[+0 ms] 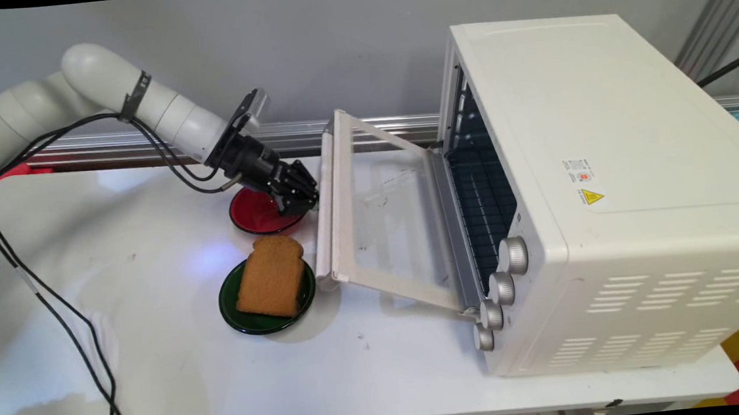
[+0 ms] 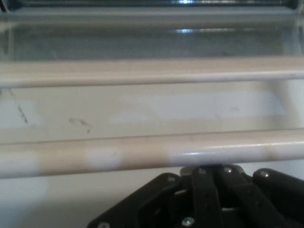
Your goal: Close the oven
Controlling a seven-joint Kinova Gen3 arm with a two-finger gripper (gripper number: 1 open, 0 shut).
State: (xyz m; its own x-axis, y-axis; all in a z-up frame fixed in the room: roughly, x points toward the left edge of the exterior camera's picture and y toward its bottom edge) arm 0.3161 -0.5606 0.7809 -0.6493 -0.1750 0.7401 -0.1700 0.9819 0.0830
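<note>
My gripper (image 1: 306, 198) hangs low beside the handle (image 1: 323, 224) of the open door (image 1: 391, 225) of a white toaster oven (image 1: 605, 182). It hovers over the right edge of an empty red bowl (image 1: 253, 220). In the hand view the pale handle bar (image 2: 152, 153) runs across right in front of the gripper (image 2: 213, 172), hiding its tips. The black links lie close together, so it looks shut with nothing held. A slice of brown toast (image 1: 271, 278) lies on a green plate (image 1: 231, 305) just in front of the red bowl.
The glass door lies folded down toward the left, nearly flat over the table. A wire rack (image 1: 485, 205) shows inside the oven, and several metal knobs (image 1: 501, 286) line its front. Black cables (image 1: 54, 305) trail across the table's left side.
</note>
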